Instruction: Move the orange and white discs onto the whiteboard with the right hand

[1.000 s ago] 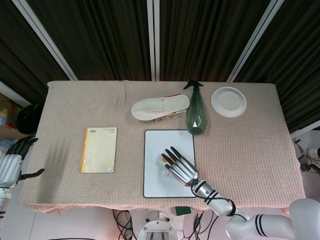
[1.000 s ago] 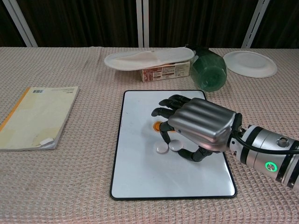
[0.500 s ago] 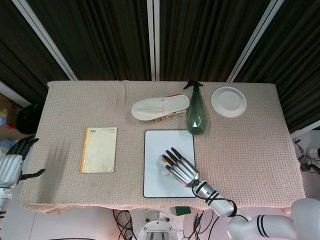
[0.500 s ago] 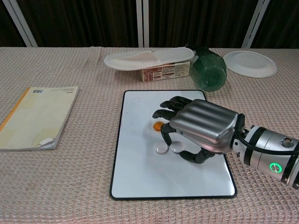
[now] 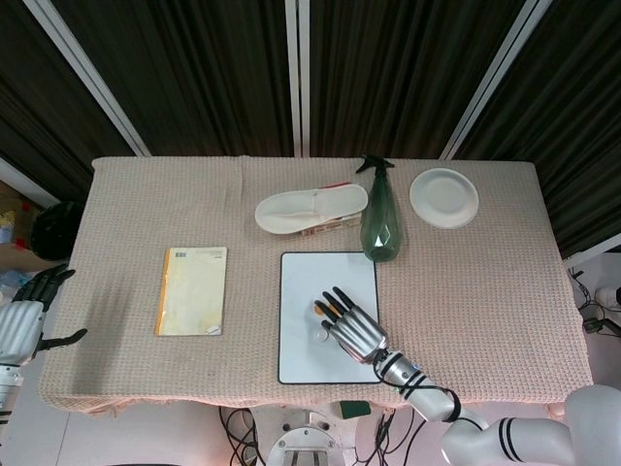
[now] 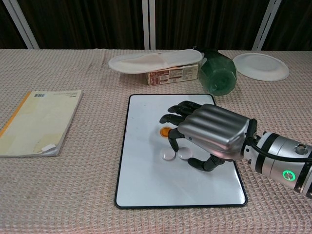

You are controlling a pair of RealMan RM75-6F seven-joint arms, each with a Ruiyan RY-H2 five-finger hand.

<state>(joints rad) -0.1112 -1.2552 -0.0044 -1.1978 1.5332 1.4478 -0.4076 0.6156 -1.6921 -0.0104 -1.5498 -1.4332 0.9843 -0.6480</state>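
right robot hand [image 6: 210, 134] drew back slightly | orange disc [image 6: 165, 130] uncovered on whiteboard [image 6: 141, 185]

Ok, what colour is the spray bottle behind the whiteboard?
Dark translucent green spray bottle with a black nozzle; clearest in the head view.

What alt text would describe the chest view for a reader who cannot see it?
The robot's right hand hovers over a whiteboard that carries one orange disc and two white discs. Behind it lie a slipper, a green bottle and a plate; a notebook lies left.
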